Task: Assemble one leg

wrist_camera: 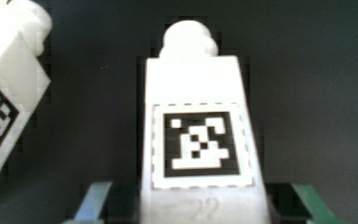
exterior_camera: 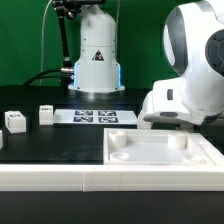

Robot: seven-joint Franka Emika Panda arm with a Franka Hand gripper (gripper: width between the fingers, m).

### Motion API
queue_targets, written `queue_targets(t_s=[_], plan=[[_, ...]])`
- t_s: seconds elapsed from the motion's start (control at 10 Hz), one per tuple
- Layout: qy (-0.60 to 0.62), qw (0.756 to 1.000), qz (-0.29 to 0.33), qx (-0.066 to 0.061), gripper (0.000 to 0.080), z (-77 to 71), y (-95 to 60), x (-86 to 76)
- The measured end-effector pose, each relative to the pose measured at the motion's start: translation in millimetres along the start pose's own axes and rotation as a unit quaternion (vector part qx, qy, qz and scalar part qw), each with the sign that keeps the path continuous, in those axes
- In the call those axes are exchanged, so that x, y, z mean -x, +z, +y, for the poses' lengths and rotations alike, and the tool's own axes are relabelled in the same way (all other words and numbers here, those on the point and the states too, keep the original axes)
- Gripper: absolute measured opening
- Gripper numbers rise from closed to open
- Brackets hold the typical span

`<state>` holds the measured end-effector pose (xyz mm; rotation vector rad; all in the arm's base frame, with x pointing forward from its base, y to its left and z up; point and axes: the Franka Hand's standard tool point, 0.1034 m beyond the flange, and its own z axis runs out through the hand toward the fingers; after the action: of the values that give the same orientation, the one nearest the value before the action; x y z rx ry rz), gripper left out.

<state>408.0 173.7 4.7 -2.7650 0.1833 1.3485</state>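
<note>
In the wrist view a white leg (wrist_camera: 199,110) with a black-and-white tag on its upper face lies lengthwise on the black table, its rounded peg end pointing away from me. My gripper (wrist_camera: 202,205) straddles its near end. Both fingertips (wrist_camera: 98,203) stand beside the leg with one on each side, and the gripper is closed on it. In the exterior view the gripper and this leg are hidden behind the white arm (exterior_camera: 190,80). Two more small tagged legs (exterior_camera: 15,121) (exterior_camera: 46,113) sit at the exterior view's left.
The large white panel with raised rim (exterior_camera: 160,160) lies in front. The marker board (exterior_camera: 95,117) lies mid-table. A white robot base (exterior_camera: 97,55) stands at the back. Another white tagged part (wrist_camera: 7,90) lies close beside the straddled leg.
</note>
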Motion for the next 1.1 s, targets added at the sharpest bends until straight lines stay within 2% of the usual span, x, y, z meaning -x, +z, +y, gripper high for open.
queue_targets(t_s=[0.4, 0.6, 0.7, 0.8, 1.0, 1.1], plan=[[-0.004, 1.0, 0.0, 0.0, 0.0291, 0.7, -2.4, 0.8], [-0.029, 1.0, -0.002, -0.004, 0.0292, 4.0, -47.6, 22.5], [-0.03, 1.0, -0.001, -0.007, 0.0292, 6.3, -66.5, 32.2], [-0.031, 0.999, 0.011, -0.01, 0.0292, 5.9, -79.8, 34.0], [-0.03, 0.999, 0.023, -0.012, 0.0292, 4.7, -76.2, 29.8], [-0.031, 0.998, 0.043, -0.016, 0.0292, 2.4, -79.9, 24.8]])
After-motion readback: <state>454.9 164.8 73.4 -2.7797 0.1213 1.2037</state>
